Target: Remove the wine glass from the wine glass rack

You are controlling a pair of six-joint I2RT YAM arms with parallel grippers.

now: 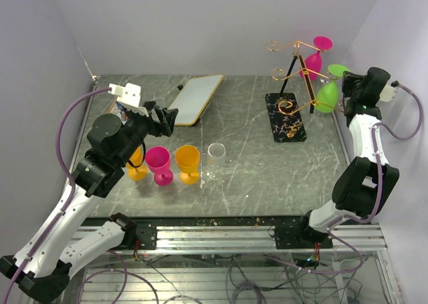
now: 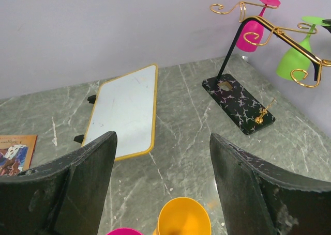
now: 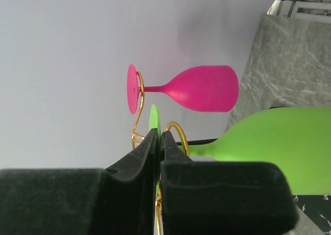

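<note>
The wine glass rack (image 1: 285,117) stands at the back right on its black veined base, its gold wire arms raised. A green wine glass (image 1: 328,97) hangs upside down on the middle arm, and a pink wine glass (image 1: 313,63) hangs behind it. My right gripper (image 1: 348,83) is shut on the thin green foot (image 3: 153,119) of the green glass, whose bowl (image 3: 279,142) lies to the right in the right wrist view. My left gripper (image 1: 164,115) stays open and empty at the left, above the cups.
Two orange goblets (image 1: 187,160) (image 1: 137,164), a pink goblet (image 1: 159,164) and a clear glass (image 1: 216,158) stand in a row at front left. A white board with a yellow rim (image 1: 196,98) lies at the back. Walls close in on both sides.
</note>
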